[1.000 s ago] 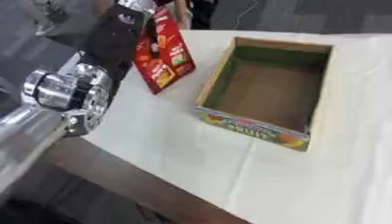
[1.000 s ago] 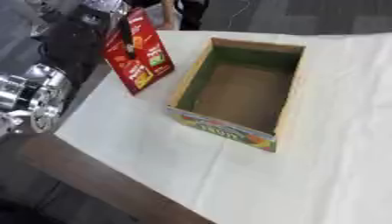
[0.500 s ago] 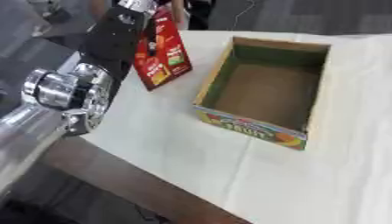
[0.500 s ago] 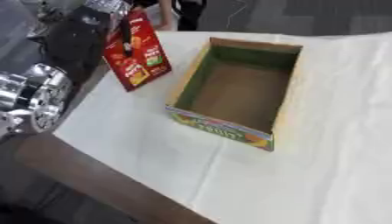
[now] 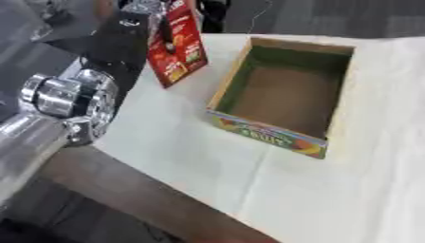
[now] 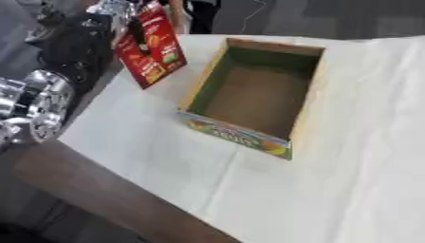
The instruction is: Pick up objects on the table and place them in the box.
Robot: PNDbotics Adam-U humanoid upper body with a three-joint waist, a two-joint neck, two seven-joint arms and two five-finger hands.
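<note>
Upper left, the left hand [image 5: 158,21] pinches a red packet [image 5: 179,47] (fingers mostly hidden behind it). The cardboard box [image 5: 228,90], centre frame, holds nothing.

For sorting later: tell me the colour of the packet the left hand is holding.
Mostly red, with yellow and white patches: the packet in the left hand, clearest in the left eye view.

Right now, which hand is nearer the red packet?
Left. The left hand is at the red packet, fingers curled round its upper part, holding it tilted just left of the box. The right hand shows in neither view.
</note>
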